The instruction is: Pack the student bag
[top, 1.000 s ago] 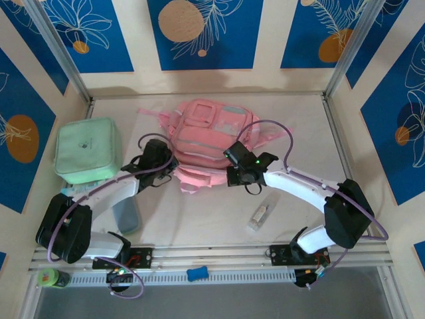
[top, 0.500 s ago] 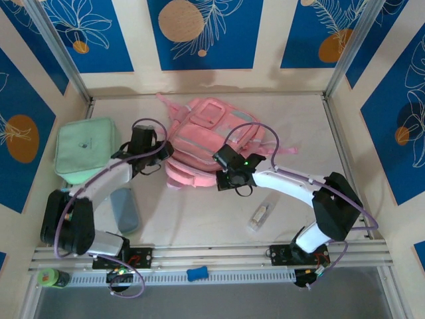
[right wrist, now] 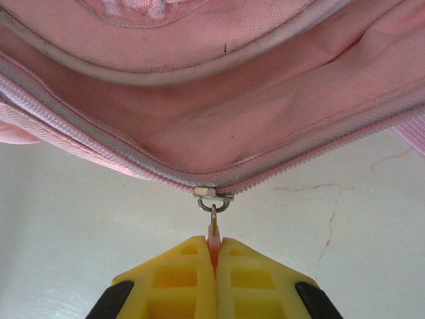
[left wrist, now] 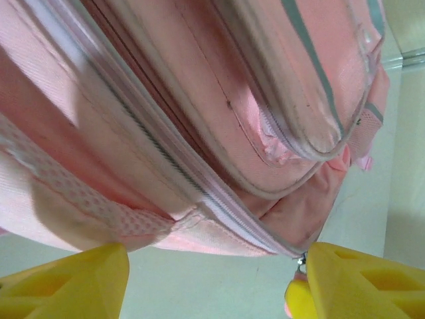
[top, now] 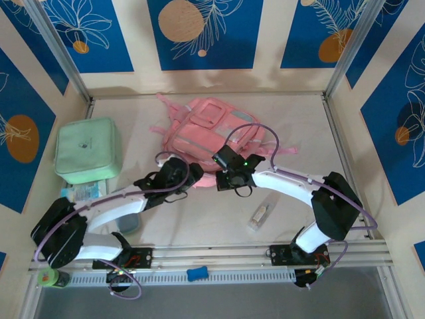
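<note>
The pink student bag [top: 216, 129] lies slumped toward the back middle of the surface [top: 199, 216], soft, light fabric likely to sag if tugged. The right gripper [right wrist: 214, 262] pinches its zipper pull [right wrist: 213, 222], the surest handle, while the left gripper [left wrist: 212, 279] gapes empty at the bag's near edge.

"How is the light in the overhead view?"

"Bright and even, from above. Soft shadows lie under the arms [top: 285, 181] on the table [top: 219, 216]."

"And up close?"

"The pink bag [left wrist: 199, 100] looks slightly soft in the left wrist view, and the yellow fingers [left wrist: 66, 286] are blurred. The right wrist view is crisp at the zip pull [right wrist: 213, 238]."
</note>
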{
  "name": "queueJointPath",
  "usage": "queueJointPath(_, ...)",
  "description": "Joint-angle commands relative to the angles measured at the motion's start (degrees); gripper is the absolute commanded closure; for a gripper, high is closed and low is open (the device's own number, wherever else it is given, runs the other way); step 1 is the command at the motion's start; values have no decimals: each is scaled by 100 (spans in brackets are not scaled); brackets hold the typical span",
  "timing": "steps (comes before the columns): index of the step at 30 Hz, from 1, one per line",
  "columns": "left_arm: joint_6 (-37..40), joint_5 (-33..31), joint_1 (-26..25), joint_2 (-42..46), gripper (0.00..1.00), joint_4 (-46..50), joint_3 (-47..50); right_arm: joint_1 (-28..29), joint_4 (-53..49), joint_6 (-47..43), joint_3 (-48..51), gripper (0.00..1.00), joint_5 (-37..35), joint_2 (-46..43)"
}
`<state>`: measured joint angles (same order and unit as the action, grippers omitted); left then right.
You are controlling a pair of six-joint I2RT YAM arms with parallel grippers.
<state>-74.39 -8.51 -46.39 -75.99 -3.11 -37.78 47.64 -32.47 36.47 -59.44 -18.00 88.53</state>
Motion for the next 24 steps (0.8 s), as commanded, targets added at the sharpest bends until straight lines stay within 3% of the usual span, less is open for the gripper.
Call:
queueJointPath(1, -917, -505, -233, -509, 30, -729, -271, 52, 17, 29, 69, 100, 94, 33)
queueJointPath(3, -904, -519, -263, -926, 32, -764, -531, 35, 171, -21, 72, 100, 112, 62)
queueJointPath(5, -943, -627, -264, -1256, 34, -122, -902, -6, 223, -41, 20, 100, 117, 134)
queueJointPath(12, -724, -716, -174, -1604, 68, -177, -932, -18, 130, -160, -146, 100, -32, 261)
queueJointPath(14, -593, -802, -147, -1492, 87, -26, -880, 9, 71, -234, -132, 100, -294, 278)
queueJointPath(16, -356, -773, -41, -1334, 98, 45, -781, -38, -103, -220, -136, 100, -546, 313)
queueJointPath(24, 814, -90, 637, -530, 100, 199, -257, -176, -663, 16, 113, 100, -852, 42)
